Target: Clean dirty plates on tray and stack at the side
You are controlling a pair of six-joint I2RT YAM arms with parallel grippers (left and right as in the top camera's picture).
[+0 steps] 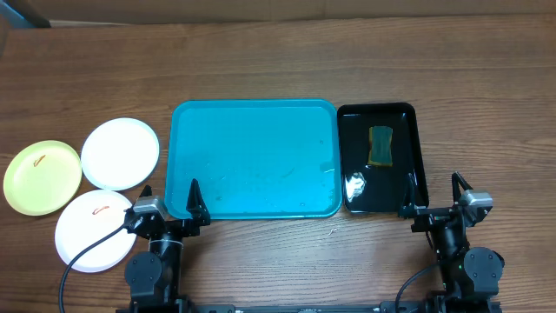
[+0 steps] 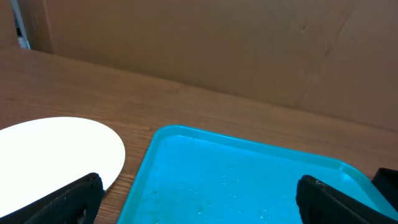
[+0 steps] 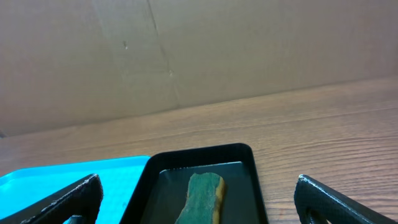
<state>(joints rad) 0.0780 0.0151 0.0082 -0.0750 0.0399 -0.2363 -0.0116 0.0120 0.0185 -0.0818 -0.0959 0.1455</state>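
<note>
Pincer jaws on both arms stood wide apart, gripping nothing. The left pincer [image 1: 169, 196] hovered at the near-left corner of the turquoise tray [image 1: 252, 156], whose floor showed only faint specks and droplets. All three plates sat off that tray, on the wooden surface [image 1: 261, 61] to the left of this pincer. The far white plate [image 1: 120, 154] lay just ahead and left of it, the near white plate [image 1: 91, 230] right beside its left finger, and the yellow-green plate [image 1: 41, 177] farthest left. The last two bore an orange-brown smear. They lay close together, unstacked. The right pincer [image 1: 432, 193] sat at the near-right corner of the black tray [image 1: 417, 148]. Ahead of it and slightly left lay the green sponge [image 1: 380, 145], inside that tray.
</note>
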